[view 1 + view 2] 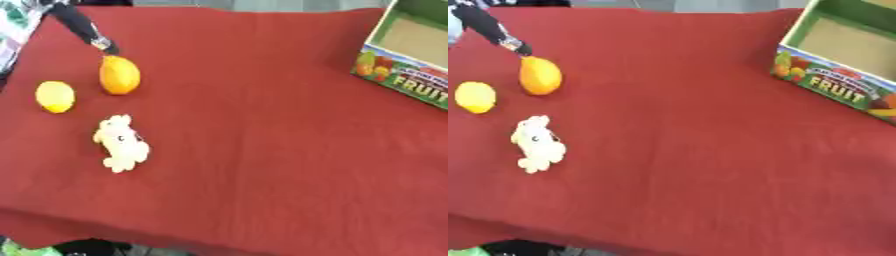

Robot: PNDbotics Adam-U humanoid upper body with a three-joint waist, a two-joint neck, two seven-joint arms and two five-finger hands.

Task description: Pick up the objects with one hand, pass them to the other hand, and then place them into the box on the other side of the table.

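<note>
The left hand (105, 46) comes down from the far left corner of the red tabletop (262, 150), a dark, slim shape on the end of a black arm. Its tip appears right at the top end of the orange fruit (120, 75), but is still well above it, not touching. Only that narrow tip shows, so I cannot tell whether the fingers are spread or drawn together, and nothing is visibly held.

The orange fruit lies directly below the hand, toward the near edge. It is an oval, and its long axis runs roughly away from me and back toward the hand, so the hand approaches it end-on, not across its width. To close around it, I would judge, the hand needs to come down and a little further over the fruit's middle.

Just to the left of it, and slightly nearer, lies a yellow lemon (55, 96), apart from the orange fruit. Nearer still is a small white soft toy (121, 144), lying on its own.

The fruit box (833, 82), green-walled with a printed front, stands open at the far right corner, well apart from all three things and across the whole cloth.

The right hand shows in neither view. All the things lie on the left, so the left hand is plainly the nearer one for the pick.
</note>
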